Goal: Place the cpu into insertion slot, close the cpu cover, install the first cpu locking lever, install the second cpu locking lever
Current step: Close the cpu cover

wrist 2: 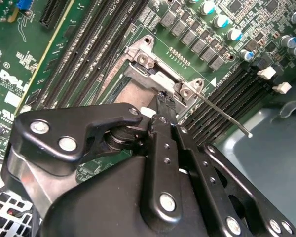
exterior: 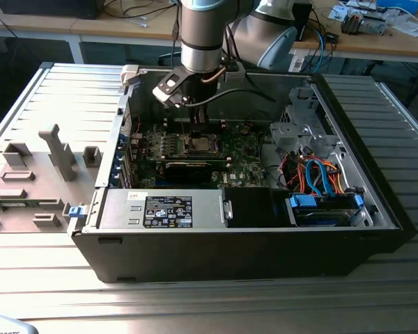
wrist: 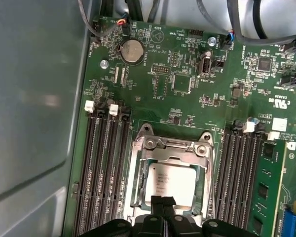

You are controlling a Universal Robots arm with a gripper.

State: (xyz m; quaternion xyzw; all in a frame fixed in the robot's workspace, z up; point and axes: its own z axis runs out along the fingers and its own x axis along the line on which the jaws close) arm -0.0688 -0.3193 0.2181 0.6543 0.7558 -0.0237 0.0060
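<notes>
The cpu (wrist: 170, 183), a silvery square chip, lies in the insertion slot (exterior: 198, 144) on the green board. The silvery cpu cover (wrist: 138, 173) frames it, and the chip shows through the cover's window. In the second wrist view a thin metal locking lever (wrist 2: 222, 112) sticks out from the socket's corner, past the memory slots. My gripper (wrist: 163, 201) hangs right over the socket's edge with its black fingers pressed together and nothing visible between them. The exterior view has the gripper (exterior: 194, 132) low inside the open computer case, just above the socket.
Long black memory slots (wrist: 106, 168) flank the socket on both sides. The grey case wall (wrist: 34, 123) stands close by. A power supply box (exterior: 171, 209), blue and orange drive cables (exterior: 320, 177) and a grey fixture tray (exterior: 35, 174) on the exterior view's left surround the work area.
</notes>
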